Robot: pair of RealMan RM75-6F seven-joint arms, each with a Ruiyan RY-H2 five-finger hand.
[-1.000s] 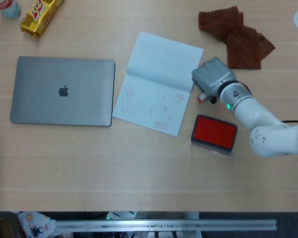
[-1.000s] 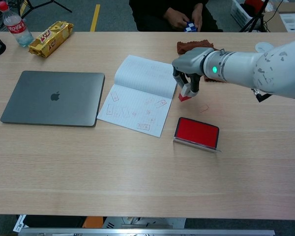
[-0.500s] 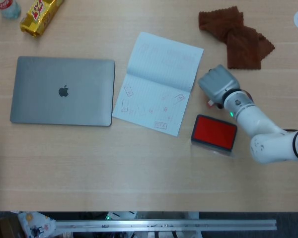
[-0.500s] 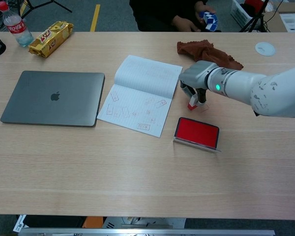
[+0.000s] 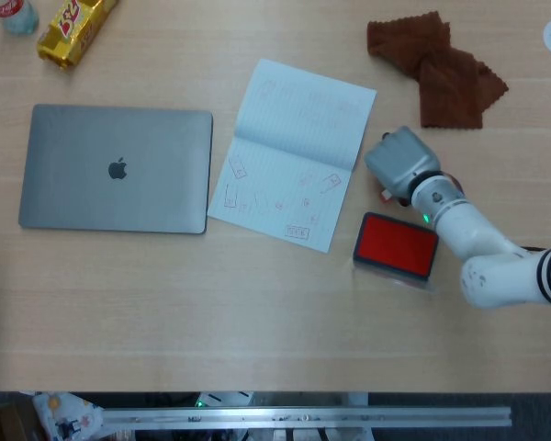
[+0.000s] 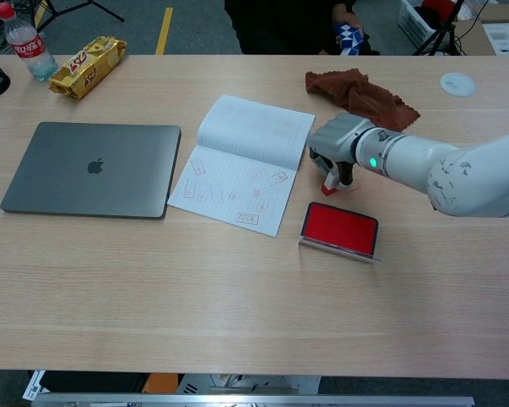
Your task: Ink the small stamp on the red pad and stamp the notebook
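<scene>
My right hand (image 6: 343, 146) (image 5: 401, 163) is low over the table, just right of the open notebook (image 6: 242, 161) (image 5: 294, 152) and just beyond the red ink pad (image 6: 340, 227) (image 5: 396, 244). Its fingers hold the small stamp (image 6: 332, 181) (image 5: 384, 194), a white body with a red base that is at or very near the table top. The pad lies open with its red face up. Several red stamp marks show on the notebook's near page. The left hand is in neither view.
A shut grey laptop (image 6: 92, 168) lies left of the notebook. A brown cloth (image 6: 356, 89) is behind my right hand. A yellow snack packet (image 6: 88, 66), a bottle (image 6: 25, 42) and a white disc (image 6: 456, 83) sit along the far edge.
My right hand has carried the stamp from the notebook's right edge to the right and down, ending low by the table just beyond the red pad.
</scene>
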